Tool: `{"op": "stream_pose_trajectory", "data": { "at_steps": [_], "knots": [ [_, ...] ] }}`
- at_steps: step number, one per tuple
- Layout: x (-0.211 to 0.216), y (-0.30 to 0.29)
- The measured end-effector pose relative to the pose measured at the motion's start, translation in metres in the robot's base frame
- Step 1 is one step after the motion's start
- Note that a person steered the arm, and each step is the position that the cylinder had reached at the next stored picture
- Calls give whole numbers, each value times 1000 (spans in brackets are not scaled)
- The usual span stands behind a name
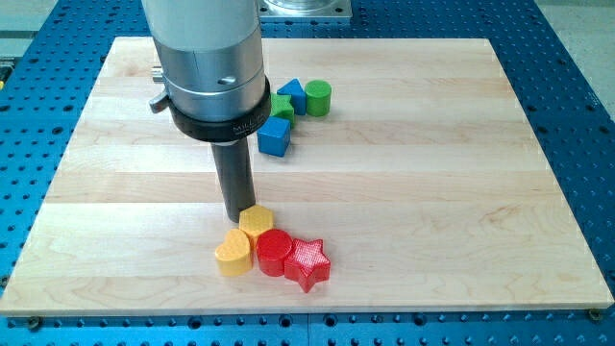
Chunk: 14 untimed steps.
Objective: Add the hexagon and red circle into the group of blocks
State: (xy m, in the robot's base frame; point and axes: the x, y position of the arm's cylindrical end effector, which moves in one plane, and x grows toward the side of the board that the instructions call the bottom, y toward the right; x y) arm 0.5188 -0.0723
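A yellow hexagon (257, 222) lies near the view's bottom centre, touching a red circle (273, 253). A yellow heart-like block (233, 253) sits to their left and a red star (308, 263) to the right; these blocks touch in one cluster. My tip (237, 213) rests on the board just left of and above the yellow hexagon, right against its upper-left edge. Up the board lies a second group: a blue cube (274, 136), a green block (280, 106) partly hidden by the arm, a blue triangular block (292, 96) and a green cylinder (318, 97).
The wooden board (461, 173) lies on a blue perforated table (586, 115). The arm's wide grey body (207, 58) covers the upper left-centre of the board. A metal mount (306, 8) shows at the view's top.
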Motion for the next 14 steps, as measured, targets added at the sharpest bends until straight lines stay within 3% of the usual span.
{"op": "stream_pose_trajectory", "data": {
  "at_steps": [4,7,10,12,13,14],
  "knots": [
    [0,-32],
    [99,-50],
    [100,7],
    [99,78],
    [94,102],
    [63,89]
  ]
}}
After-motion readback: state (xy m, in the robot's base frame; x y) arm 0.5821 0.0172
